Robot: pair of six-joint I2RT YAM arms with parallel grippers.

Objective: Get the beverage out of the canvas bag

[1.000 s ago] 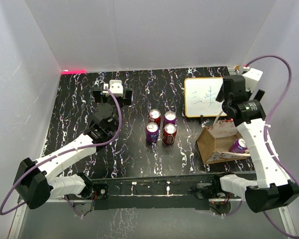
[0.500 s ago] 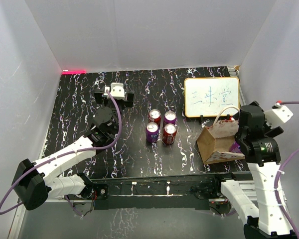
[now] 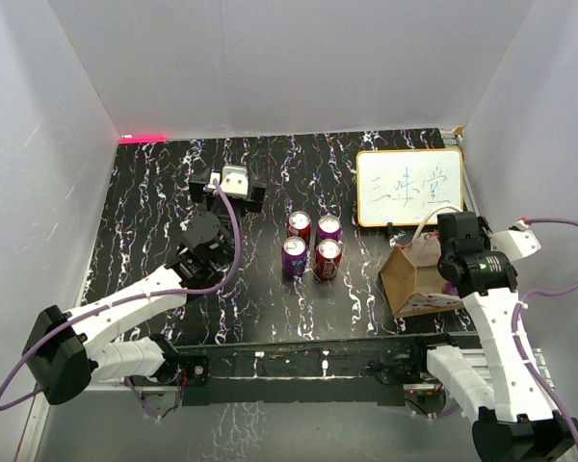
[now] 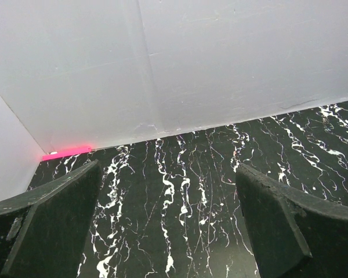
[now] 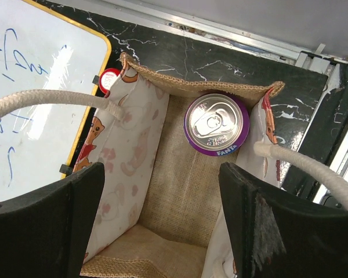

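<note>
Top view: the canvas bag [image 3: 411, 277], tan-brown with cream loop handles, stands mouth up at the near right of the table [image 3: 144, 231], just in front of the white board [image 3: 407, 188]. The right arm [image 3: 496, 322] bends over it.

Left wrist view: the left gripper [image 4: 168, 174] is spread wide and holds nothing.

Right wrist view: the right gripper [image 5: 162, 174] hangs above the bag's mouth, spread wide and holding nothing. The purple can [image 5: 216, 124] stands upright inside, lid up, against an end wall.
</note>
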